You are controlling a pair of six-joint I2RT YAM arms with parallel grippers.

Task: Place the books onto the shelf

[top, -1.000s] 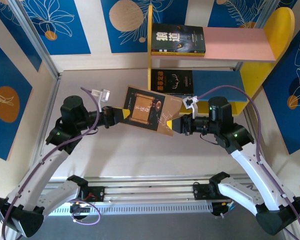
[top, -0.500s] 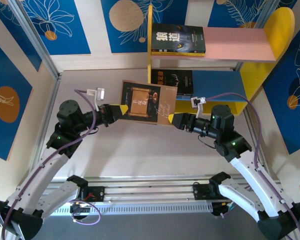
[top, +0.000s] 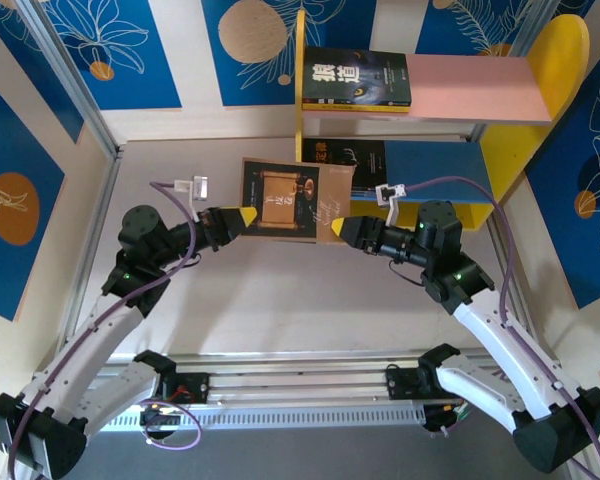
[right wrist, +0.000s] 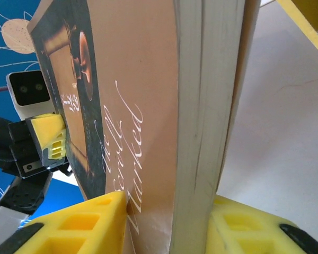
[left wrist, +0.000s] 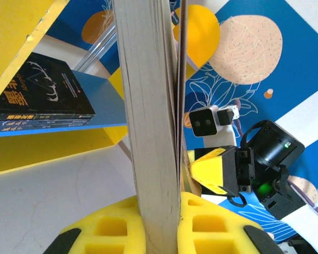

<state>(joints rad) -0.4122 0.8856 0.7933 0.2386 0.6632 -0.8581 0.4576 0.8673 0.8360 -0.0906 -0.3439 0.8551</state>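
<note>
Top view: the brown book (top: 293, 198), clamped between left gripper (top: 242, 217) and right gripper (top: 338, 228), has swung squarer, nearer the shelf (top: 480, 90).
Left wrist: pads (left wrist: 122, 227) pinch its edge.
Right wrist: pads (right wrist: 95, 222) squeeze it; shelving seems close.

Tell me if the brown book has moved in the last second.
Yes. The brown book has gone up-frame, nearer the shelf, and sits less tilted.
</note>
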